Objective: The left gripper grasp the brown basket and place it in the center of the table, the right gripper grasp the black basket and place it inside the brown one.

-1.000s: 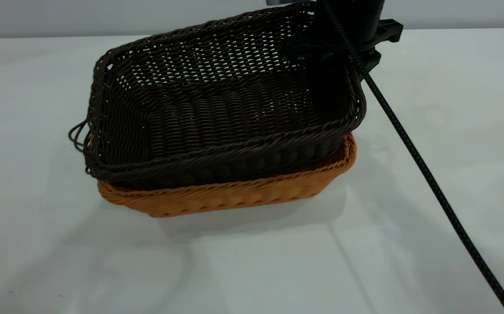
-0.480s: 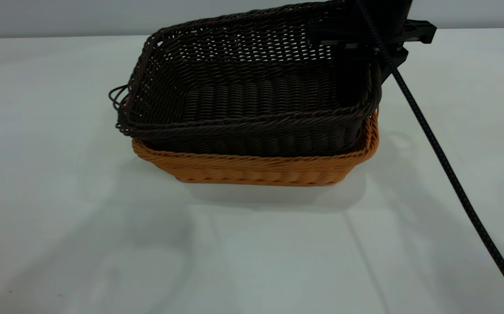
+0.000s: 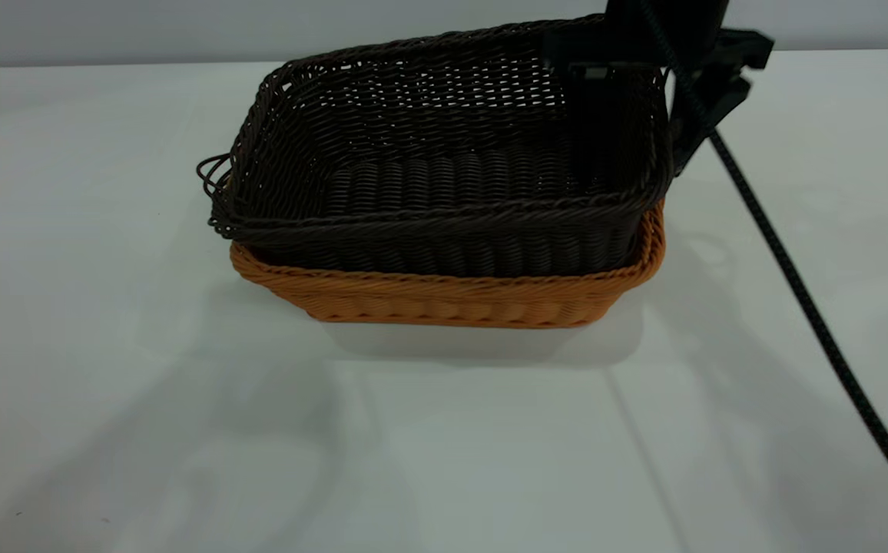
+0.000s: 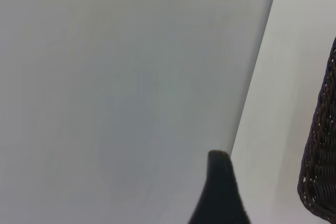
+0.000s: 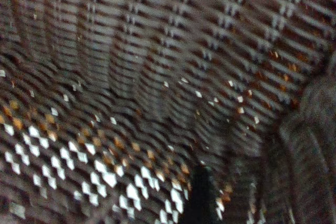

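The black basket (image 3: 444, 177) sits nested inside the brown basket (image 3: 452, 299) on the table (image 3: 183, 430), near its middle. Only the brown basket's rim and lower wall show below the black one. My right gripper (image 3: 655, 146) straddles the black basket's right wall at the far right corner. One finger is inside and one outside, and the jaws stand slightly apart from the wall. In the right wrist view one finger (image 5: 202, 198) stands against the black weave (image 5: 157, 51). My left gripper (image 4: 219, 192) is off to the side, with a corner of the black basket (image 4: 320, 182) beyond it.
The right arm's black cable (image 3: 797, 292) runs down across the table to the right front. The tabletop lies bare around the baskets on the left, front and right.
The two baskets slid right together, then stopped. The black basket's right side has sunk lower into the brown one. The right gripper's outer finger has moved out from the wall.
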### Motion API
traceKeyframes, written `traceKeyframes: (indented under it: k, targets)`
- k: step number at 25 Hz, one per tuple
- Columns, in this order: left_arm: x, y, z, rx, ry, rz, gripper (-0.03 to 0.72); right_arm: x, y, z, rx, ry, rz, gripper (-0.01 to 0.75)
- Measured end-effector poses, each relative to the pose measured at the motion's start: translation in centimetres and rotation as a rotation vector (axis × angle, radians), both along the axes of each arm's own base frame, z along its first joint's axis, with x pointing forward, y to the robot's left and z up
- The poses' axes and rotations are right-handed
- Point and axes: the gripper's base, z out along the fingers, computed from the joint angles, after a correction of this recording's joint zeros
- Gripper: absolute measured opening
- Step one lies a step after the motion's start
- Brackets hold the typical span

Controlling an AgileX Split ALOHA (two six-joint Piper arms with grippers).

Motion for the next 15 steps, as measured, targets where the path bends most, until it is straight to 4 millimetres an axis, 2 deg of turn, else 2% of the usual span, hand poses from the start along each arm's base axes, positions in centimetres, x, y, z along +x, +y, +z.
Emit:
traceKeyframes:
  k: [4, 6, 8, 11, 15]
  targets:
    - [-0.7, 0.4, 0.9, -0.021, -0.023, 0.003, 0.492, -0.4, -1.1, 3.7, -0.077, -0.069, 0.045, 0.611]
    - [-1.6, 1.0, 2.0, -0.069, -0.038, 0.019, 0.492, -0.8, -1.7, 6.8, -0.103, -0.132, 0.049, 0.6]
    - [-2.8, 1.7, 3.2, -0.133, -0.043, 0.042, 0.492, -1.6, -2.2, 10.1, -0.097, -0.203, 0.042, 0.578]
    - [-5.4, 3.3, 5.2, -0.253, -0.033, 0.084, 0.492, -3.6, -3.1, 16.3, -0.065, -0.344, 0.033, 0.561]
    - [-9.8, 5.9, 7.1, -0.39, 0.038, 0.146, 0.492, -8.6, -5.2, 25.2, 0.012, -0.561, -0.006, 0.556]
